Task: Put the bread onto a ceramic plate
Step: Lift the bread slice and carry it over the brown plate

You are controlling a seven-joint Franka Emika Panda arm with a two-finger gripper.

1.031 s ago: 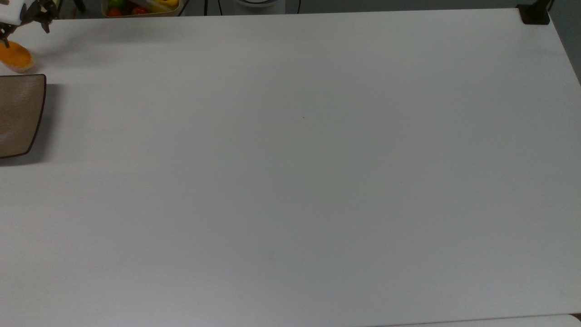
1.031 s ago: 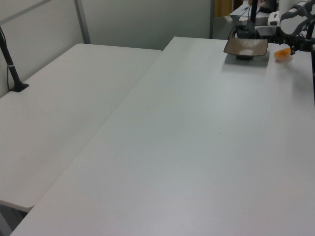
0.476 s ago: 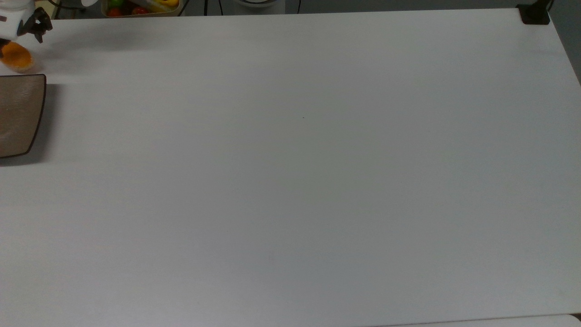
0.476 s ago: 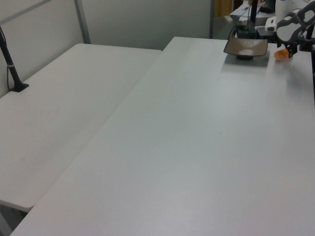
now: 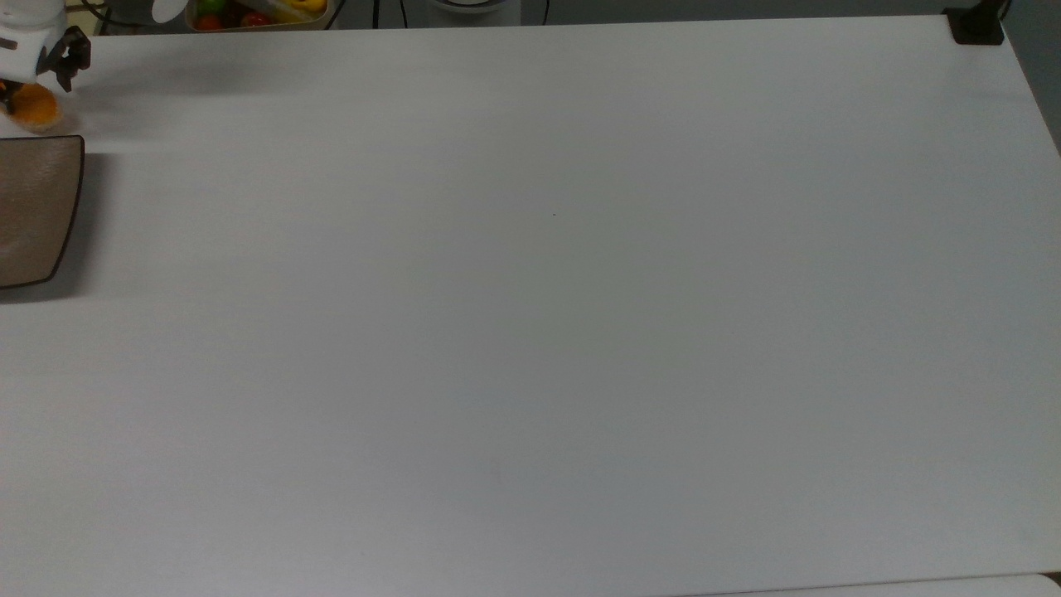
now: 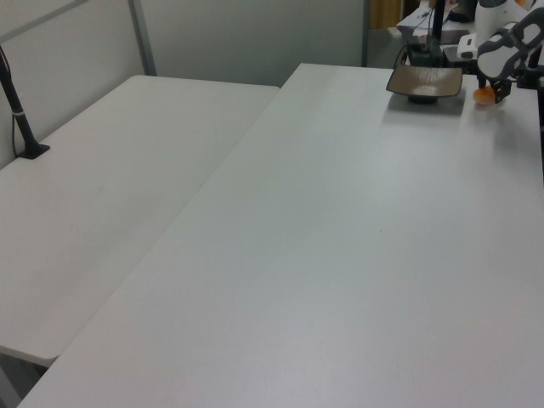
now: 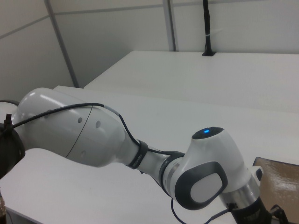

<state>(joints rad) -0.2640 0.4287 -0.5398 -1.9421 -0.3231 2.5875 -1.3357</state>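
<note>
Big white table [image 5: 530, 298] across nearly all of the top view, bare in the middle. In the left view, butted against a 2nd white table [image 6: 110, 195] on the left view's left, with a black post [image 6: 19, 110] standing at the far edge of that one.

Over to the right view: bulky white arm [image 7: 93, 135] reaching in from the right view's left, elbow joint in the foreground, small blue light [image 7: 205, 132] glowing on top of it.

Next down in size, the plate [image 5: 37, 207]: brownish-grey, square-cornered, thin dark rim, cut off by the top view's left edge. Seen at the far end of the table in the left view [image 6: 425, 81], and as 1 corner at the right view's right edge [image 7: 280, 179]. Nothing lying on the part that shows.

Box of fruit [image 5: 257, 12] peeking over the top view's upper edge, red, green and yellow pieces inside.

Now the gripper [image 5: 35, 83], up in the top view's upper-left corner, low over the table, fingers spread wide, 1 on either side of the bread [image 5: 33, 112]. Cannot tell whether touching it.

Bread on the table, not on the plate: just above the plate's upper edge in the top view, just right of the plate in the left view [image 6: 484, 96], with the gripper [image 6: 495, 87] right over it.

Smallest, a black clamp [image 5: 976, 29] on the top view's upper-right table corner.
</note>
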